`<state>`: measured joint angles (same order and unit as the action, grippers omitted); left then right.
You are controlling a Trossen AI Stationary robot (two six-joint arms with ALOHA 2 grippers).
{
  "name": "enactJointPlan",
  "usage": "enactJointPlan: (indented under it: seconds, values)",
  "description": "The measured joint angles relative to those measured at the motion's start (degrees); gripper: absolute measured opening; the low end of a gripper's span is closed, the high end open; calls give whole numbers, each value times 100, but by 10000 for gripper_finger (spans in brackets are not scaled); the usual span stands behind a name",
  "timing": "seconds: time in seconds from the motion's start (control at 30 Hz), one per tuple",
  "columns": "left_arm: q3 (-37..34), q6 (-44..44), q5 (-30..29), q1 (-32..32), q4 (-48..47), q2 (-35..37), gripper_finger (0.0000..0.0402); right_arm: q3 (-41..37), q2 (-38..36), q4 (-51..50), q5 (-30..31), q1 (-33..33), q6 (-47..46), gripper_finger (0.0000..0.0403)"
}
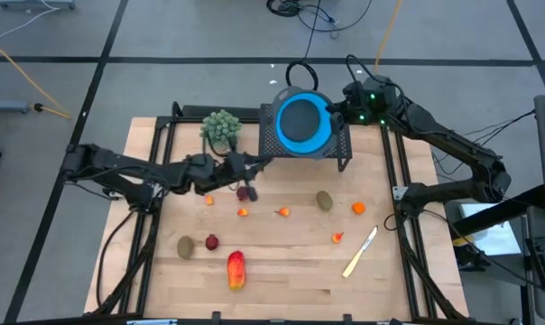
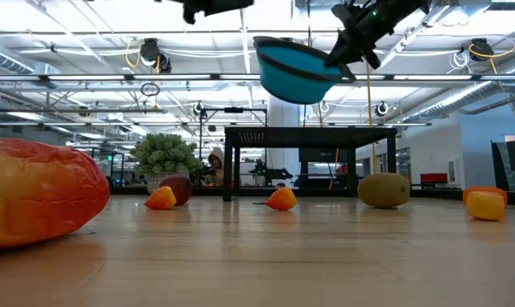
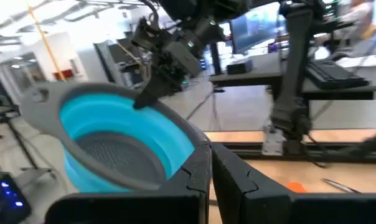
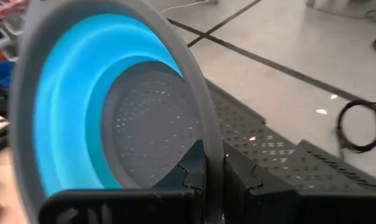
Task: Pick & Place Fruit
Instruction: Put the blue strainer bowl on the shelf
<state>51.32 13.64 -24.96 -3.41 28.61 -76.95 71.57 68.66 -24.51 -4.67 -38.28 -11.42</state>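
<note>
A blue bowl with a grey rim [image 1: 300, 122] hangs in the air over a black perforated stand [image 1: 340, 149], carried by my right gripper [image 1: 334, 112]. In the low view the bowl [image 2: 296, 72] is tilted, well above the stand [image 2: 309, 132]. My left gripper [image 1: 259, 164] is shut and empty, raised above the table beside the bowl [image 3: 113, 143]. The fruit lies on the wood: a red-yellow oblong [image 1: 235, 270], olive ovals [image 1: 185, 246] [image 1: 324, 200], dark red balls [image 1: 212, 241] [image 1: 245, 191] and orange bits [image 1: 283, 212] [image 1: 358, 208]. My right gripper holds the bowl by its grey rim [image 4: 214, 146], on the side toward the table's right. One finger [image 4: 188, 165] is inside the bowl and the other is outside, with the rim pinched between them. The bowl is lifted clear of the stand and tilted.
A green bushy plant [image 1: 220, 126] stands at the far left of the stand. A pale knife [image 1: 360, 252] lies near the table's right side, with an orange bit [image 1: 337, 237] beside it. Black rails run along both table sides. Bare wood lies along the near edge.
</note>
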Motion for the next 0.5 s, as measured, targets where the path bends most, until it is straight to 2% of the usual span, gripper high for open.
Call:
enactJointPlan:
  seconds: [0.13,0.27,0.5]
  values:
    - [472,268,-366,31,-15,-482,19,0,0,0,19,-2,119,11]
    - [691,425,-372,109,-11,-749,19,0,-4,3,16,-2,184,11]
    - [722,-223,-439,238,10,-888,19,0,-3,23,2,2,210,11]
